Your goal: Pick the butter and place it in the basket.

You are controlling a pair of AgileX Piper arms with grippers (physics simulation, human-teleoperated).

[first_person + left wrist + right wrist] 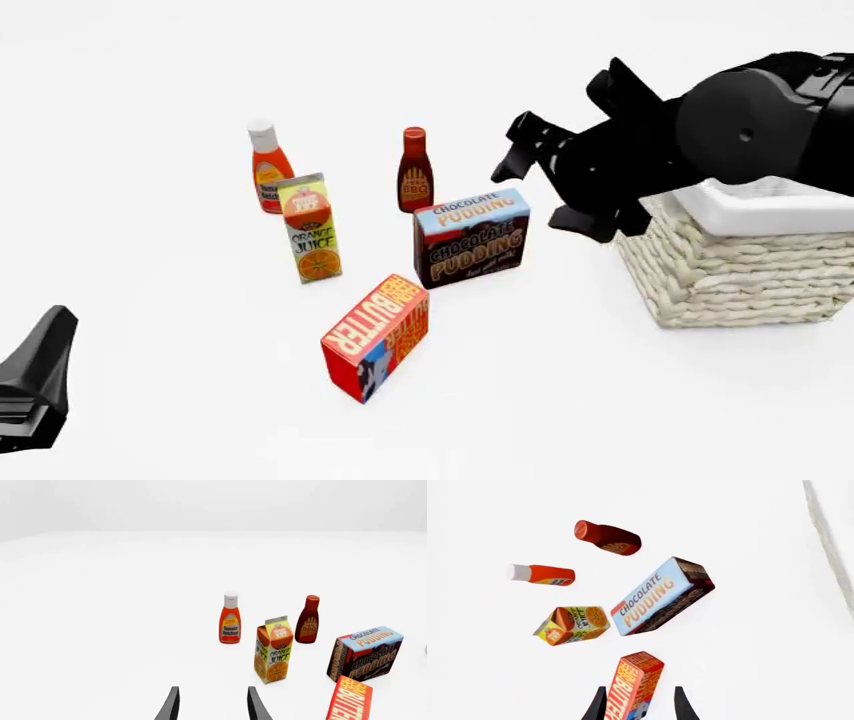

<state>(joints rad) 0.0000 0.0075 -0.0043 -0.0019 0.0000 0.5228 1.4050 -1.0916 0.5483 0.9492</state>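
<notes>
The butter [378, 335], a red carton with cream lettering, stands on the table in front of the other groceries. It also shows in the left wrist view [350, 700] and in the right wrist view [632, 690]. The wicker basket [734, 275] with white cloth lining stands at the right. My right gripper [534, 160] hangs in the air beside the basket's left, up and to the right of the butter. Its fingers are apart and empty [639, 707], and the butter appears between them, farther away. My left gripper [34, 390] is low at the near left, open and empty [212, 707].
A dark chocolate pudding box [470, 238] stands just behind the butter. An orange juice carton [311, 228], a ketchup bottle [270, 168] and a BBQ sauce bottle [415, 170] stand farther back to the left. The right arm's bulk hides the basket's far rim.
</notes>
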